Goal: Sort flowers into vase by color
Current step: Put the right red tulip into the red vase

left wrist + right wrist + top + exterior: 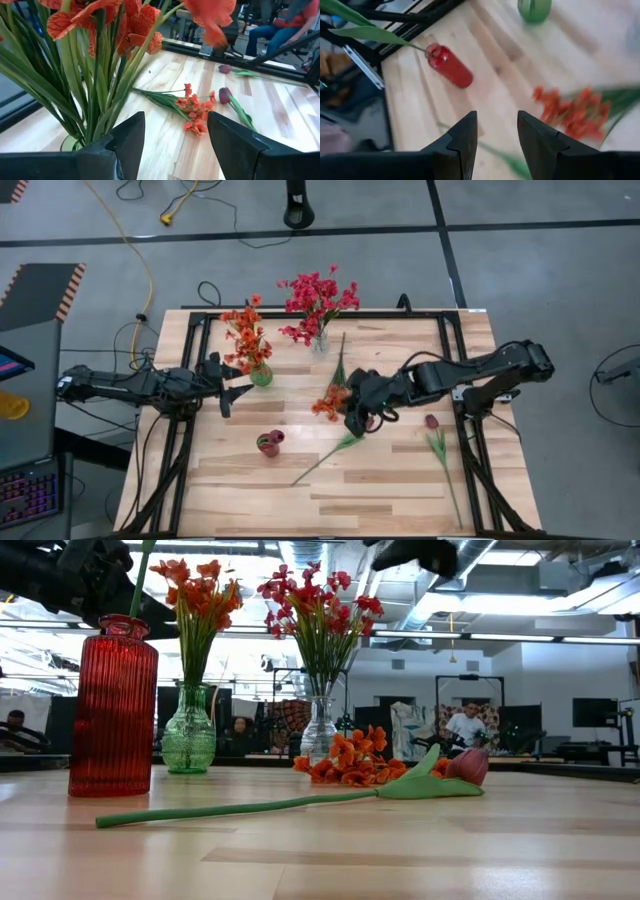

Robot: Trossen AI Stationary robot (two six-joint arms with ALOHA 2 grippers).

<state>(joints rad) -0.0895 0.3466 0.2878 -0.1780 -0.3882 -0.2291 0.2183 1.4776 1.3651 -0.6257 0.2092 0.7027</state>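
High view: orange sprays fill your green vase (261, 374), pink-red the clear vase (320, 342). Orange spray (331, 400) and two tulips (434, 423) remain loose. Left gripper (232, 376) and right gripper (360, 420) both gape, empty.

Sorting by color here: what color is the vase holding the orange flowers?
Green glass vase, clearest in the low view.

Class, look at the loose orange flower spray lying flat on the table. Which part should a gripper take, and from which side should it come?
Probably the thin green stem, just behind the blossoms of the orange spray. It lies flat on the table, so come straight down from above, fingers straddling the stem crosswise. The blossoms are bushy and soft, a poor hold. The open right gripper hovers closest.
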